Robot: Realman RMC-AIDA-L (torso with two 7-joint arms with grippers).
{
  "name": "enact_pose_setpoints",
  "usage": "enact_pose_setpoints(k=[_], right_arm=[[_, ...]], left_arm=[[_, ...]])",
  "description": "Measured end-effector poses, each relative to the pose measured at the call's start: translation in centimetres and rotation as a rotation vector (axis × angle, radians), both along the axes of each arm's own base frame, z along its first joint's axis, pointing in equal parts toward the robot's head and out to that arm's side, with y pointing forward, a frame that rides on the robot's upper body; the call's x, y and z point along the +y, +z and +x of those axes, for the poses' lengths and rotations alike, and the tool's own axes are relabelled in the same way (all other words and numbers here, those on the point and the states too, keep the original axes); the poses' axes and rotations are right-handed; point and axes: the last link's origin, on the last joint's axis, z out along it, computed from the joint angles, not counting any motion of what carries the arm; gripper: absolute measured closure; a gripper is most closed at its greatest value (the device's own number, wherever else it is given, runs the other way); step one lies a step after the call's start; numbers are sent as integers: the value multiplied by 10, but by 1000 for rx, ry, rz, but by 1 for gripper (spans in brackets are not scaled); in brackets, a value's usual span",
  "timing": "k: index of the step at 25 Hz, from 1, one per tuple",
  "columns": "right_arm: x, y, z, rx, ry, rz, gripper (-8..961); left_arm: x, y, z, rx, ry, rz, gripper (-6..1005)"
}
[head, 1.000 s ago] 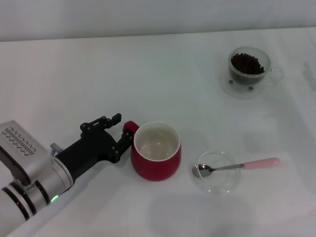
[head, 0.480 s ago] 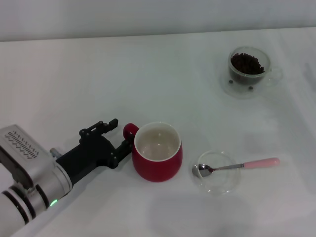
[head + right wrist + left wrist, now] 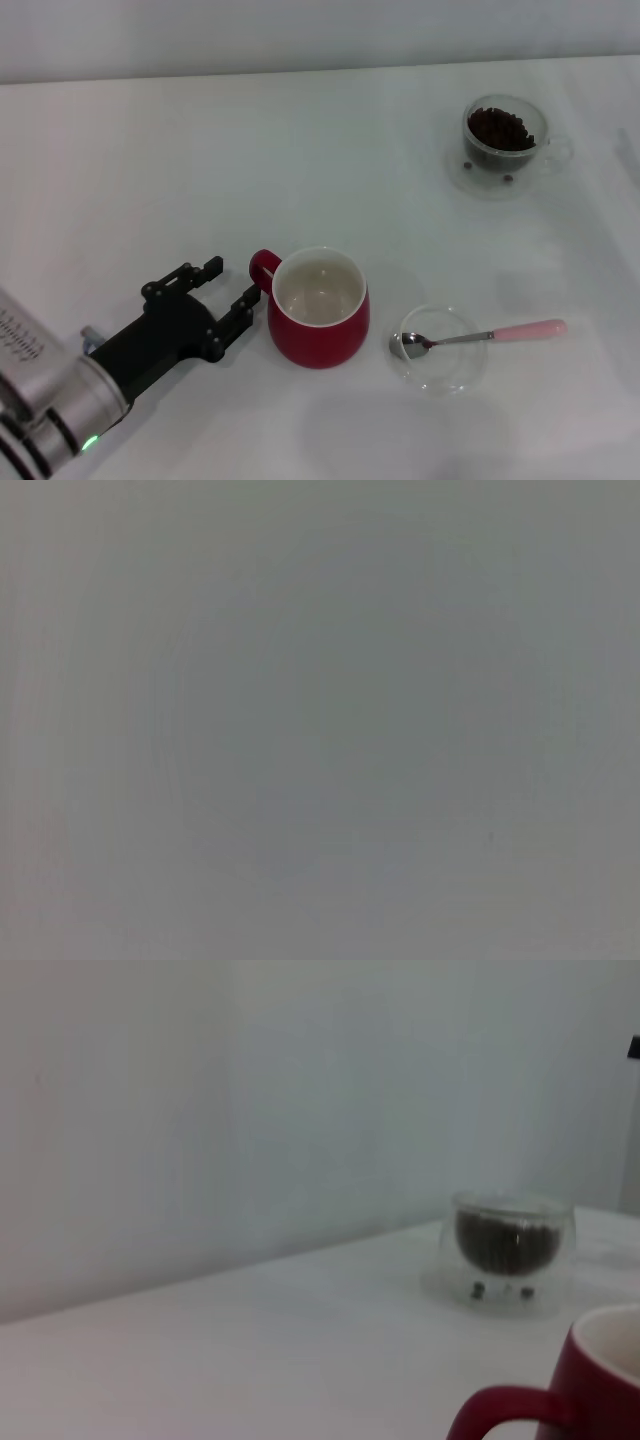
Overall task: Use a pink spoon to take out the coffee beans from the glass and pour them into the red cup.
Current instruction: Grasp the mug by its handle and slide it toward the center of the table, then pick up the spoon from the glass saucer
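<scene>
Your left gripper, jaws wide and empty, has backed off the red cup toward the table's near-left corner, leaving the spoon near-right and the glass of beans far-right untouched; right gripper unseen.

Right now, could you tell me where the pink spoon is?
In the head view, the pink spoon lies across the shallow glass dish, right of the red cup.
</scene>
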Motion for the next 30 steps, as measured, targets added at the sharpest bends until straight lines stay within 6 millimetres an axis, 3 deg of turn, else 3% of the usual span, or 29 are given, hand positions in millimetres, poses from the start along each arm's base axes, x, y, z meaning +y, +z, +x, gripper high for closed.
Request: enact_pose_setpoints(k=[8,16,22,30], right_arm=[[-11,-1,8,-2,-19,-16,85],[-37,-4,19,119,7,-142,84],[-68,-11,28,340,4,-223,84],[-110,-25,29,759,23,-260,84]], left_arm=[[-19,20,-13,-81,16,86,421],[-24,44,-30,-112,65,205,420],[-20,67,-37,-124,56,309,420],[-11,98,-39,-152,24,454,421]])
